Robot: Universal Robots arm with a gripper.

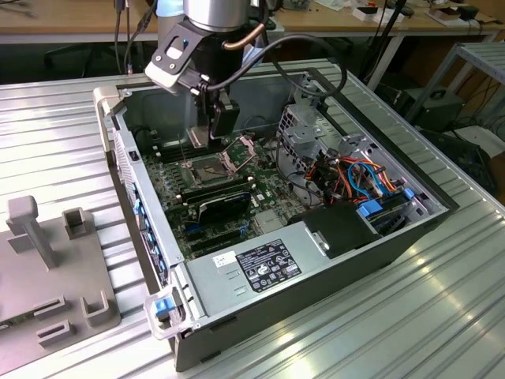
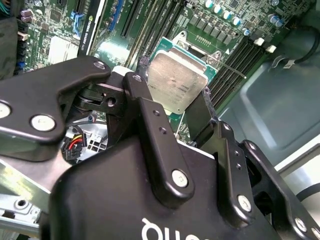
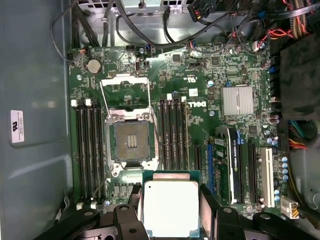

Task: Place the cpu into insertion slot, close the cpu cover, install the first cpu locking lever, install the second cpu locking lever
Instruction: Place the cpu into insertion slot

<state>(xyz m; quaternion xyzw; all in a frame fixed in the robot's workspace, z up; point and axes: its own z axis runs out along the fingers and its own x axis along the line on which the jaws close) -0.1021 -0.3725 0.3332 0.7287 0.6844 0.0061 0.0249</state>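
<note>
My gripper (image 3: 171,200) is shut on the cpu (image 3: 170,209), a flat square chip with a dull silver top and green edge, clamped between two black fingers (image 2: 146,102). In the second wrist view the cpu (image 2: 176,82) hangs tilted above the motherboard. The insertion slot (image 3: 131,142) lies bare, its dark pin field showing, a short way off from the held chip. The cpu cover (image 3: 125,94) stands swung open beside the slot. In the exterior view the gripper (image 1: 199,136) hovers inside the open case just above the insertion slot (image 1: 207,168).
Long black memory slots (image 3: 172,135) flank the socket on both sides. A finned silver heatsink (image 3: 237,101) and expansion cards sit further along the board. The power supply (image 1: 260,264), cable bundle (image 1: 359,178) and case walls hem the board in. A grey fixture (image 1: 47,260) stands at the exterior view's left.
</note>
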